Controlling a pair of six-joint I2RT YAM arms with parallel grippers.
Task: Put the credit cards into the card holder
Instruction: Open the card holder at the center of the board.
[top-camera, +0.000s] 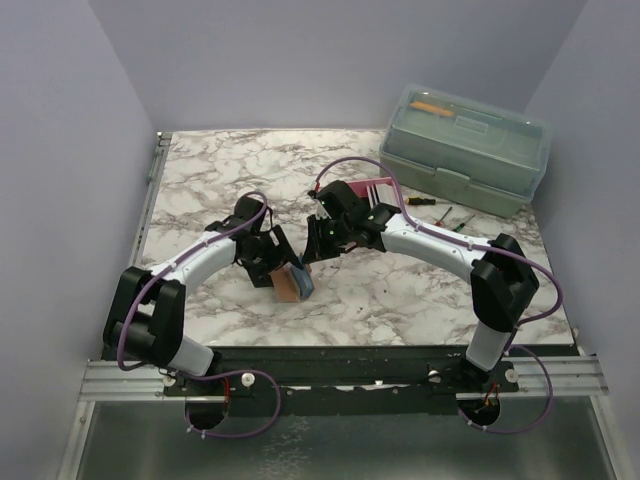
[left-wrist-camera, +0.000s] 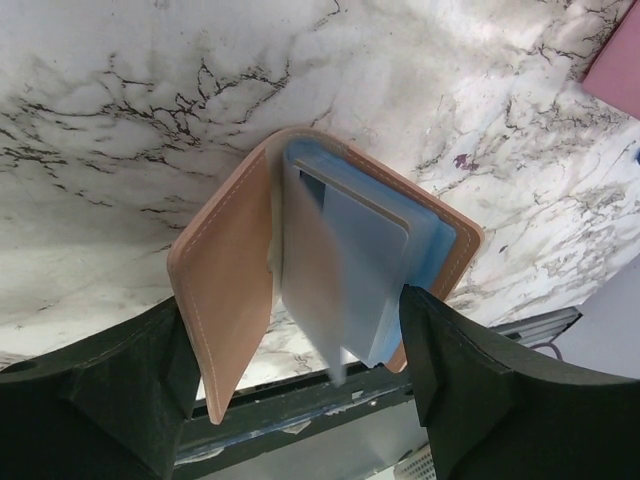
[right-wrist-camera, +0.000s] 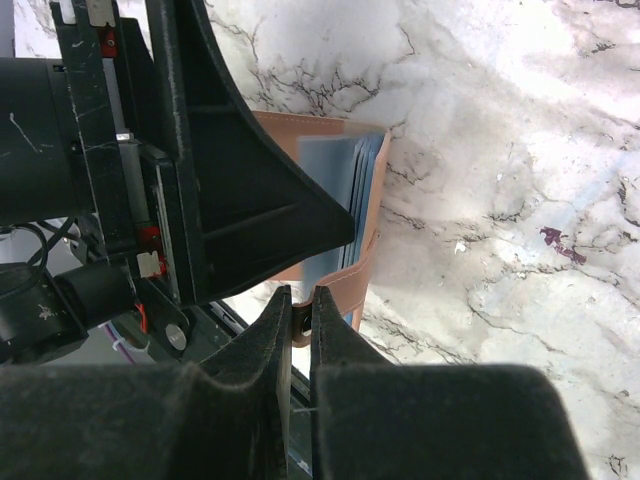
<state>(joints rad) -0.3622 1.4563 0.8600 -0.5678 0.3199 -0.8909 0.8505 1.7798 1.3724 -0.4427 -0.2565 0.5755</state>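
Note:
The card holder (top-camera: 288, 287) stands open on its edge near the table's front, tan inside (left-wrist-camera: 230, 270). Blue and grey-white credit cards (left-wrist-camera: 370, 260) sit in it, one grey-white card sticking out toward the camera. My left gripper (left-wrist-camera: 290, 305) is open wide, one finger on each side of the holder's open mouth; whether the fingers touch it I cannot tell. My right gripper (right-wrist-camera: 302, 300) is shut on the brown strap (right-wrist-camera: 365, 270) at the holder's edge. From above, the left gripper (top-camera: 272, 265) and the right gripper (top-camera: 312, 252) meet over the holder.
A grey-green toolbox (top-camera: 468, 148) stands at the back right. A pink tray (top-camera: 368, 190) lies behind the right gripper, with screwdrivers (top-camera: 440, 212) beside it. The table's front edge and metal rail (top-camera: 340, 365) run just below the holder. The left arm's black body (right-wrist-camera: 230, 190) fills the right wrist view's left.

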